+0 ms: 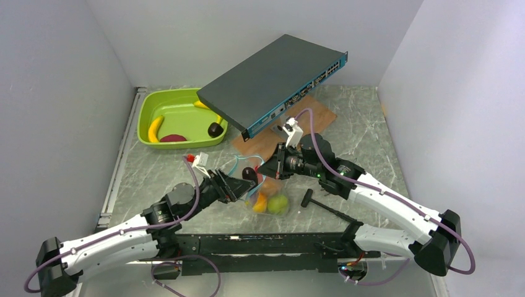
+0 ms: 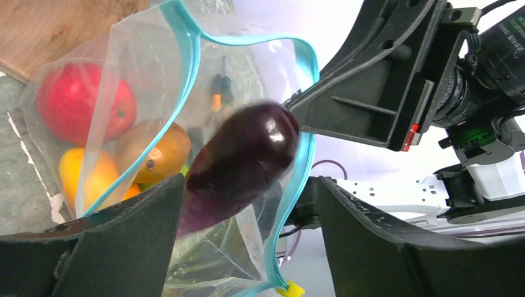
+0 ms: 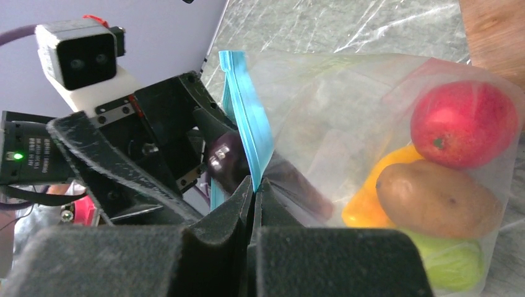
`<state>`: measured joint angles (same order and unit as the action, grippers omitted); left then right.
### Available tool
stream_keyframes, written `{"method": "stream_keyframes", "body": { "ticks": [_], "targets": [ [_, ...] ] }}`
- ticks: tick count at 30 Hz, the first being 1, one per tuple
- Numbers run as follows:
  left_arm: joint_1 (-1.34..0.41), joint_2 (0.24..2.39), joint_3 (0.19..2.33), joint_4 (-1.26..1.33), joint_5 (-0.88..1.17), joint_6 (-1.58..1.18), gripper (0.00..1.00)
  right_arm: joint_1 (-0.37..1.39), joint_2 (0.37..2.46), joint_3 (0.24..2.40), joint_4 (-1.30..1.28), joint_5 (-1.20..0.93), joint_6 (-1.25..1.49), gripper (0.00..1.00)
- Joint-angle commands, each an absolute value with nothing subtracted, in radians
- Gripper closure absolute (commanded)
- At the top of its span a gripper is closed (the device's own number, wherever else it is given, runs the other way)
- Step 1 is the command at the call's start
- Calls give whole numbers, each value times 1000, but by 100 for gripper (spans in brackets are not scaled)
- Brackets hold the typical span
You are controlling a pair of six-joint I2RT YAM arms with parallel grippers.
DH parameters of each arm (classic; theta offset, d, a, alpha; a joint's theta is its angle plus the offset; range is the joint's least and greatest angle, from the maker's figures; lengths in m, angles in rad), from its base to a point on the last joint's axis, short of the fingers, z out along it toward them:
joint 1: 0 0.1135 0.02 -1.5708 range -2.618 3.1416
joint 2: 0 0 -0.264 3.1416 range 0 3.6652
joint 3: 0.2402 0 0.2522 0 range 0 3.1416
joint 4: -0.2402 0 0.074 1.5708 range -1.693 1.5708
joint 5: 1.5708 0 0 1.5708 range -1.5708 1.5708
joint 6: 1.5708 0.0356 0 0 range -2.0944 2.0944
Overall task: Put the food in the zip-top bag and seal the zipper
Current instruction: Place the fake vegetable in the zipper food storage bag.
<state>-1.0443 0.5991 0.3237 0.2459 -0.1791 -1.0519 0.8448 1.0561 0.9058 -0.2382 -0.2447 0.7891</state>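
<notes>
Zip-top bag (image 3: 347, 99) holds four foods (image 3: 464, 124); right pincer (image 3: 254, 185) clamps its zipper (image 3: 244, 111), left pincer (image 2: 247, 185) gapes around one eggplant (image 2: 241, 161).

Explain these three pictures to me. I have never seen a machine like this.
Two robot arms are bolted to a table. One picture looks down from above; the other two come from cameras on each wrist. The right gripper is pinched shut on the rim of a clear bag. The left gripper stands open, and an eggplant sits in the bag's mouth just ahead of it. A red apple and other toy fruit lie inside. A green tray beyond holds a banana.
</notes>
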Motion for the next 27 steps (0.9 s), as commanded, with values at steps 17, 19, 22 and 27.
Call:
{"method": "stream_keyframes", "body": {
  "ticks": [17, 19, 22, 27],
  "targets": [
    [-1048, 587, 714, -424, -295, -917, 9, 836, 1047, 899, -189, -255, 775, 100],
    [-1048, 569, 708, -455, -320, -934, 9, 836, 1049, 897, -185, -257, 776, 100],
    [-1048, 544, 664, -457, -325, -967, 10, 836, 1055, 896, -180, -263, 779, 100],
    [-1047, 545, 602, -398, -273, -1002, 20, 836, 1061, 899, -179, -268, 779, 100]
  ]
}}
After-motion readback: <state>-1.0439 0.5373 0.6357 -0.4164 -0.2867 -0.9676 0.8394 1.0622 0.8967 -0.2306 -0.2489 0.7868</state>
